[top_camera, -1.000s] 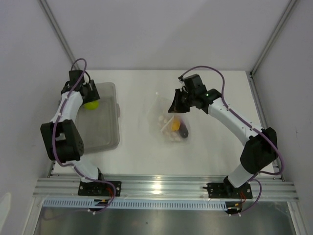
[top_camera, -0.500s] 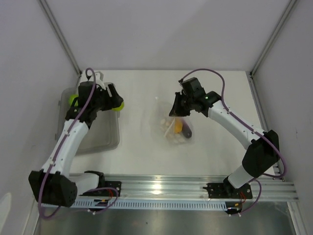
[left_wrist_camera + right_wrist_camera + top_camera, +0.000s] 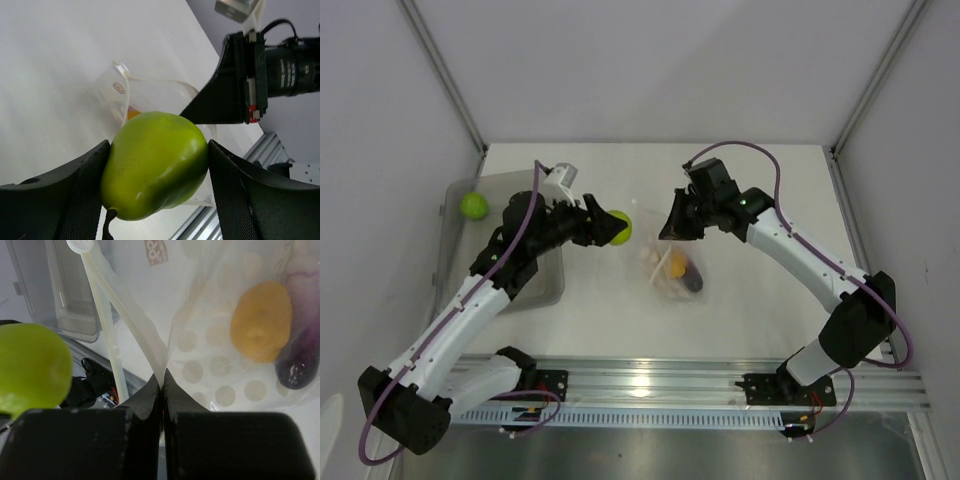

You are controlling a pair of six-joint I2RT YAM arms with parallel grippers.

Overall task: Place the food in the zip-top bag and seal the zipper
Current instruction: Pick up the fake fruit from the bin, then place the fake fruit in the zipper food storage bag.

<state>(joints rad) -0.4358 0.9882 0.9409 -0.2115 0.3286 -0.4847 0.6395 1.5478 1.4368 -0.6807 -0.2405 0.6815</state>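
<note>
Gripping the pear (image 3: 156,162), the left claw (image 3: 607,228) is swinging from the bin (image 3: 520,290) to the bag (image 3: 660,262) on the table (image 3: 770,180), whose edge the right claw (image 3: 162,382) is pinching up, readying the drop.

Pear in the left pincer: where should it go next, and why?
Probably a small push sideways to the bag mouth, then in. The left pincer holds the pear just short of the bag, the right pincer pinches one edge up so the mouth looks open, and the orange fruit and eggplant already lie inside.
</note>
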